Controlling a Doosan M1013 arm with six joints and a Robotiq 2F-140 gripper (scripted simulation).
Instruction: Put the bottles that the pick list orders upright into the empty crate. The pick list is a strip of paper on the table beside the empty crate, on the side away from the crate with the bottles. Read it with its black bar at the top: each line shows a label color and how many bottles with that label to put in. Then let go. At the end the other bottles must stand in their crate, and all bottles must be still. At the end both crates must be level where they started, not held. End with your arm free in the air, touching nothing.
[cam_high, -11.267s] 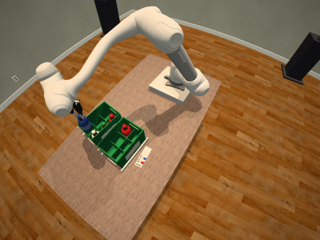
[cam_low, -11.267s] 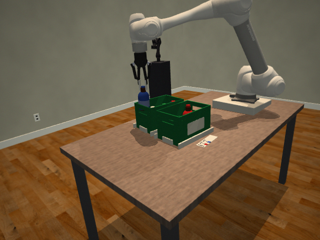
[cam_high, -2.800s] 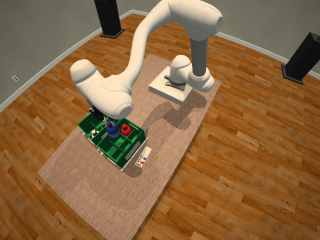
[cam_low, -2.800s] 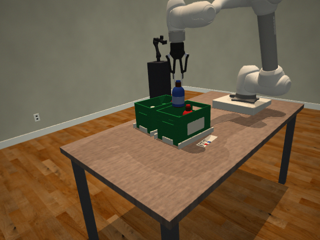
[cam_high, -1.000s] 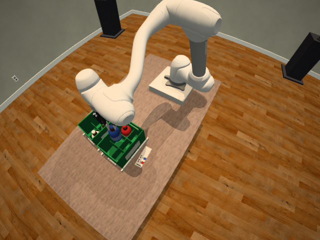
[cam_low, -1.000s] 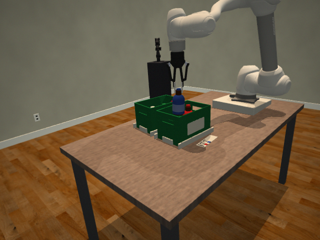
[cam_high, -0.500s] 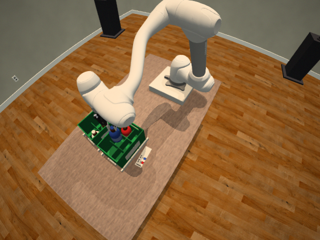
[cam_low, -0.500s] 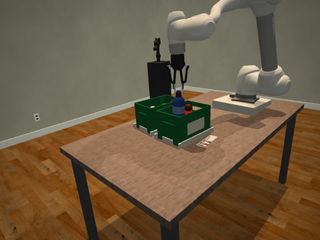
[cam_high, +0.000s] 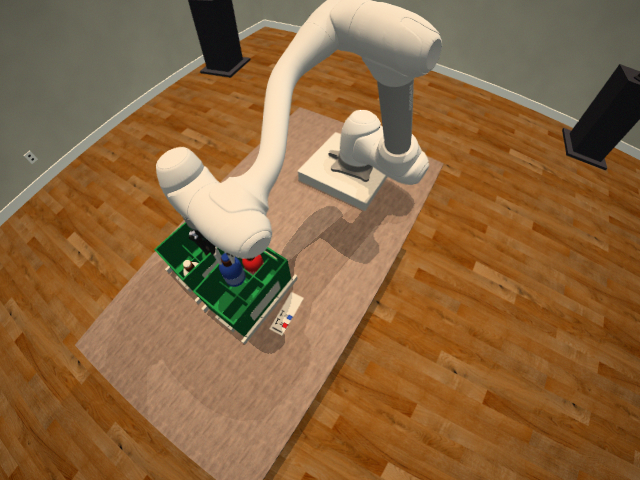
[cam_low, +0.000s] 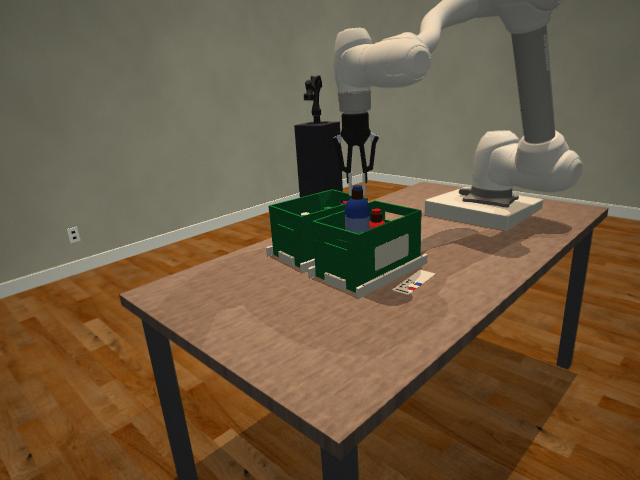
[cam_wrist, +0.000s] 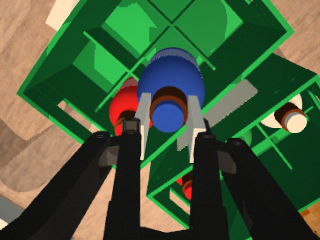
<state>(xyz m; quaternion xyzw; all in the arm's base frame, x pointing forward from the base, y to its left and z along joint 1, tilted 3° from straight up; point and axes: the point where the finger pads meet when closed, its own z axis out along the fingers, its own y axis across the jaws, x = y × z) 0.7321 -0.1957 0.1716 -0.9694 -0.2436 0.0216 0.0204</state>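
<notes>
My gripper is shut on the neck of a blue bottle. The bottle is upright, its lower body below the rim of the near crate; its base is hidden. A red bottle stands beside it in the same crate. The other crate holds a white bottle, a red bottle and a partly hidden green one. The pick list shows red, then blue; its counts are too small to read.
Pale strips edge the crates' bases on the table. The two crates stand close side by side. The arm's base block stands farther back on the table.
</notes>
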